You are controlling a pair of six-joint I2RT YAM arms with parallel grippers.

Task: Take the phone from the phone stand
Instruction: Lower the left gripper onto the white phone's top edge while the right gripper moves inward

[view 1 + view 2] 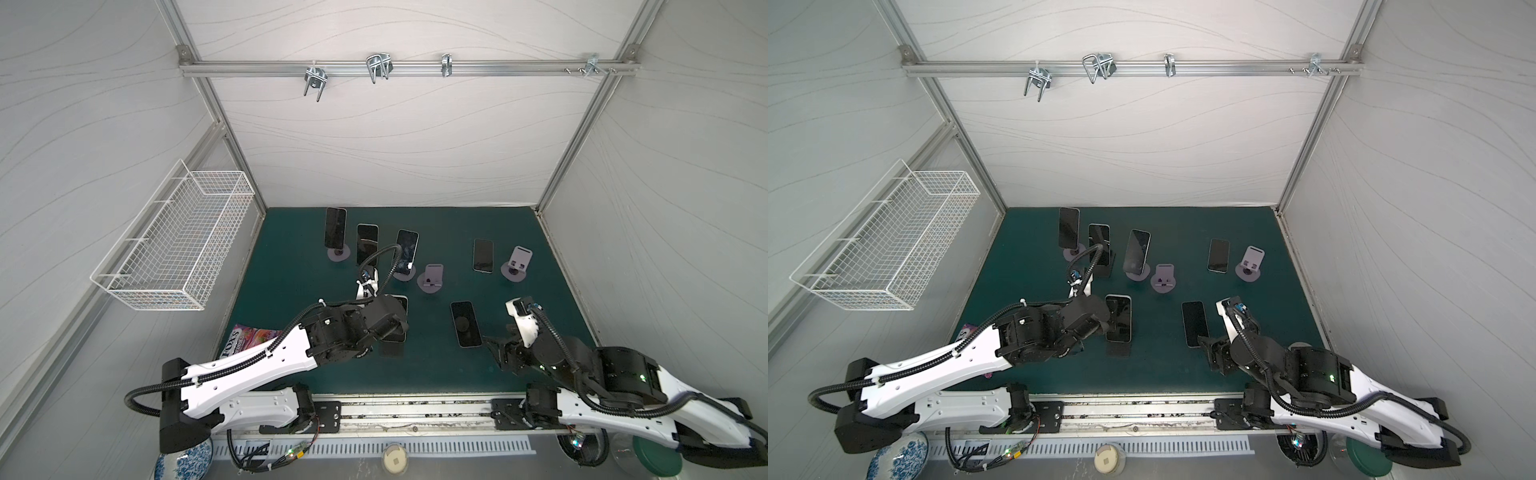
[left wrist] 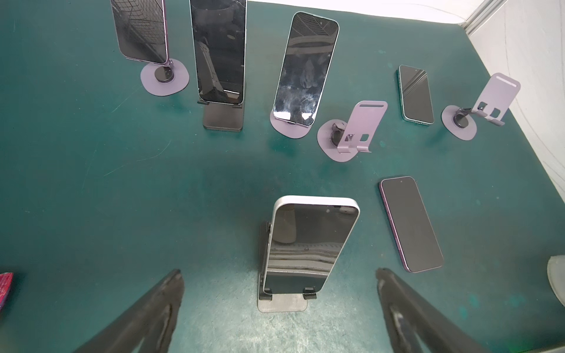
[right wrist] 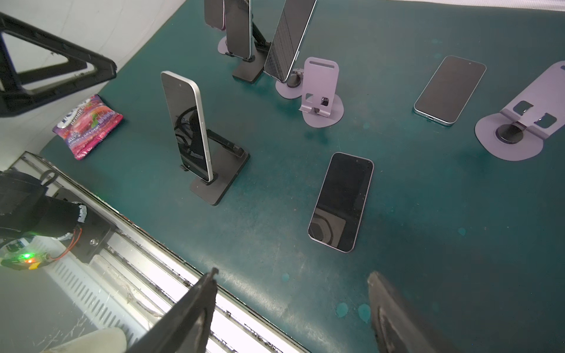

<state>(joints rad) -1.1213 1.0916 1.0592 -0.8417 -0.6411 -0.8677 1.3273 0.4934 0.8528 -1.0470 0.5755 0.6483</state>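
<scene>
A white-edged phone [image 2: 308,244] leans upright on a black phone stand [image 2: 282,302] near the middle front of the green mat; both top views show it [image 1: 1118,318], partly behind the left wrist [image 1: 402,305]. My left gripper [image 2: 278,272] is open, its fingers [image 2: 171,293] wide on either side of the stand's foot and touching nothing. My right gripper [image 3: 293,273] is open and empty over the mat's front edge, just short of a purple phone [image 3: 341,201] lying flat.
At the back left, three more phones stand on stands [image 1: 335,227] [image 1: 367,245] [image 1: 406,249]. Two empty purple stands [image 1: 431,279] [image 1: 516,262] and a flat phone [image 1: 483,255] sit mid-right. A snack packet [image 1: 249,338] lies front left. A wire basket [image 1: 178,245] hangs on the left wall.
</scene>
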